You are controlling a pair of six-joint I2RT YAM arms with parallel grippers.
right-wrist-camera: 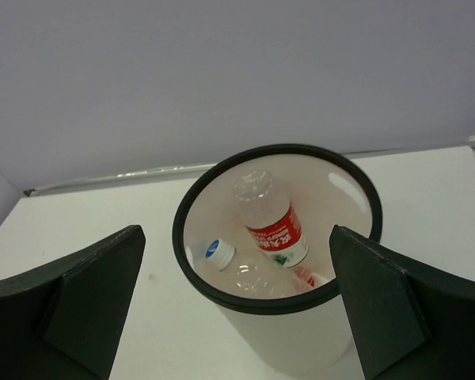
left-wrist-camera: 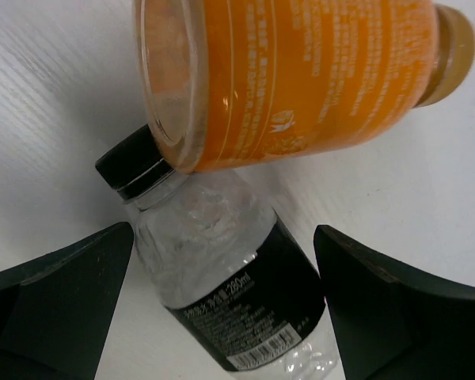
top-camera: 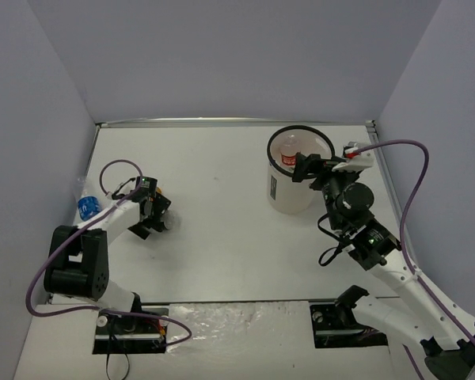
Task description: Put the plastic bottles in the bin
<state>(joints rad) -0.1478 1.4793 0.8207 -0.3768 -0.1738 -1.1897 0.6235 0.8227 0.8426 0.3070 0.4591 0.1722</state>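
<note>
1. The left gripper [left-wrist-camera: 222, 237] stands with jaws spread wide and holds nothing. Its dark fingers [left-wrist-camera: 59, 309] flank the black-labelled bottle [left-wrist-camera: 237, 285], which lies on its side on the white table [top-camera: 222, 182].
2. The orange bottle [left-wrist-camera: 301, 71] also lies on its side. Its base rests against the black cap [left-wrist-camera: 131, 162] of the black-labelled bottle.
3. The right gripper [right-wrist-camera: 237, 229] hangs over the bin [right-wrist-camera: 277, 149], also spread wide and empty.
4. Inside the bin lie the red-labelled bottle [right-wrist-camera: 273, 226] and a clear bottle with a blue-and-white cap [right-wrist-camera: 249, 277].
5. The blue-labelled bottle [top-camera: 87, 207] lies at the table's left edge, near the wall.
6. Risk: both bottles at the left gripper are smooth cylinders lying down. A closing finger that meets the black-labelled bottle off-centre would likely roll or squirt it aside.
7. Risk: lifting the black-labelled bottle would probably disturb the orange bottle leaning on its cap. That bottle could then roll away across the table.
8. Risk: the clear wall looks thin and crinkled, so it may buckle under a firm grip and loosen the hold.
9. Materials: the bottles are glossy translucent plastic with slick printed labels and ribbed caps. The bin is a matte white cylinder with a black rim, and the table shows a fine ridged grain.
</note>
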